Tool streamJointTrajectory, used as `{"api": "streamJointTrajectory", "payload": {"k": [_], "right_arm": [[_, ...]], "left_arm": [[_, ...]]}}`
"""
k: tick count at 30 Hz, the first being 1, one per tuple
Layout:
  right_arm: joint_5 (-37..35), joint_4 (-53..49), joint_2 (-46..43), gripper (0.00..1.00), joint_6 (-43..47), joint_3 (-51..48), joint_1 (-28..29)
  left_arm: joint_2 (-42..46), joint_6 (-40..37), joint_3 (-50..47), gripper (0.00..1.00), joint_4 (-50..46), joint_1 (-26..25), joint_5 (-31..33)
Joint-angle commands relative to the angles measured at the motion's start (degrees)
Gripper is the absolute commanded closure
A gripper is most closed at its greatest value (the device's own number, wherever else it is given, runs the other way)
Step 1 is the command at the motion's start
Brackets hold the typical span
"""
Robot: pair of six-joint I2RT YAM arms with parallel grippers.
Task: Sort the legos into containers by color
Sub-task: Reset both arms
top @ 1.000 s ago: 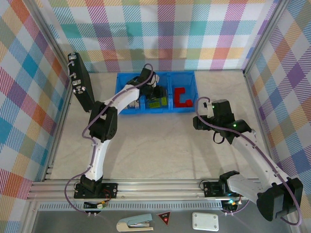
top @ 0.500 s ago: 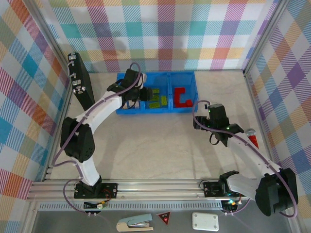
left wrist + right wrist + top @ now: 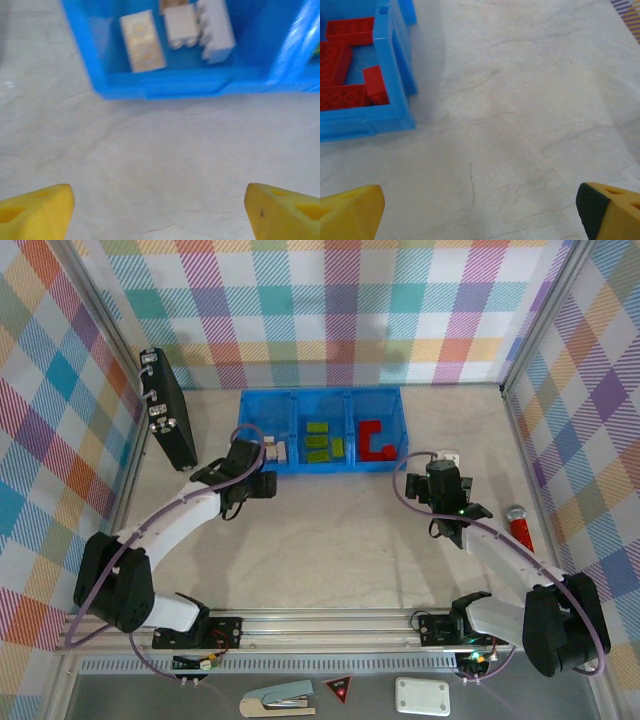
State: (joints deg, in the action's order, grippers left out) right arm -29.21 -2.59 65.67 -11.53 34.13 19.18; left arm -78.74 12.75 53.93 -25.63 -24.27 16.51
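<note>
Left claw point(image 3: 160, 205): jaws stand wide apart, with the yellow fingertips point(image 3: 35, 212) at the two lower corners of the wrist view. Nothing is held or touched, and only bare bench point(image 3: 330, 540) lies between them. It sits just in front of the near left corner of the blue tray point(image 3: 330, 467).

Right claw point(image 3: 480, 207): jaws equally wide and empty, over bare bench near the tray's right end but apart from it.

Legos: all visible bricks lie inside the tray, sorted by colour.
- Left compartment: cream bricks point(image 3: 142, 40), four seen in the left wrist view.
- Middle compartment: lime green bricks point(image 3: 322, 443).
- Right compartment: red bricks point(image 3: 345, 65), lying in a C shape.

Other items: a black panel point(image 3: 165, 410) leans at the left wall. A red stick point(image 3: 520, 525) lies on the bench by the right wall.
</note>
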Motion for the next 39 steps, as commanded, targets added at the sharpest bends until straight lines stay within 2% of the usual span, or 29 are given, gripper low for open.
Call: {"api": "streamJointTrajectory", "payload": {"k": [1, 9, 13, 16, 21, 23, 28, 31, 36, 38, 39], "right_arm": [[-3.18, 5.68, 1.75, 0.01, 2.57, -0.44, -0.30], [-4.67, 16.31, 7.90, 0.01, 8.39, -1.99, -3.16], [-3.78, 21.28, 12.83, 0.01, 9.32, -2.13, -6.16], [-1.30, 29.33, 15.67, 0.01, 10.27, -4.02, -7.59], [5.44, 41.27, 18.35, 0.01, 13.62, -6.64, -9.04], [9.02, 42.31, 19.73, 0.01, 13.55, -6.67, -10.23], [17.19, 42.63, 19.76, 0.01, 13.38, -7.21, -12.85], [22.13, 44.27, 19.66, 0.01, 12.79, -8.28, -14.54], [27.50, 47.67, 20.69, 0.01, 11.56, -9.97, -17.21], [27.91, 53.29, 22.90, 0.01, 11.67, -11.67, -17.42], [27.89, 50.85, 22.09, 0.01, 11.75, -11.16, -17.42]], "left_arm": [[4.12, 1.38, -4.92, 0.01, 3.79, 2.38, 7.43], [6.92, 1.45, -12.63, 0.00, 7.77, 12.32, 12.61], [4.53, -0.59, -14.97, 0.00, 16.23, 15.71, 15.88], [2.64, -5.00, -17.68, 0.00, 26.21, 16.83, 12.98], [-0.36, -10.24, -25.26, 0.00, 50.26, 17.32, 4.89], [-2.56, -11.39, -27.06, 0.00, 58.37, 17.61, 3.00], [-6.79, -12.57, -28.15, 0.00, 66.63, 19.07, -2.31], [-11.20, -12.52, -31.32, 0.00, 76.42, 19.65, -4.33], [-11.63, -13.21, -31.32, 0.00, 76.57, 20.75, -9.57], [-11.70, -14.06, -30.21, 0.00, 74.44, 20.69, -11.06], [-11.79, -14.10, -30.20, 0.00, 74.64, 20.66, -11.04]]}}
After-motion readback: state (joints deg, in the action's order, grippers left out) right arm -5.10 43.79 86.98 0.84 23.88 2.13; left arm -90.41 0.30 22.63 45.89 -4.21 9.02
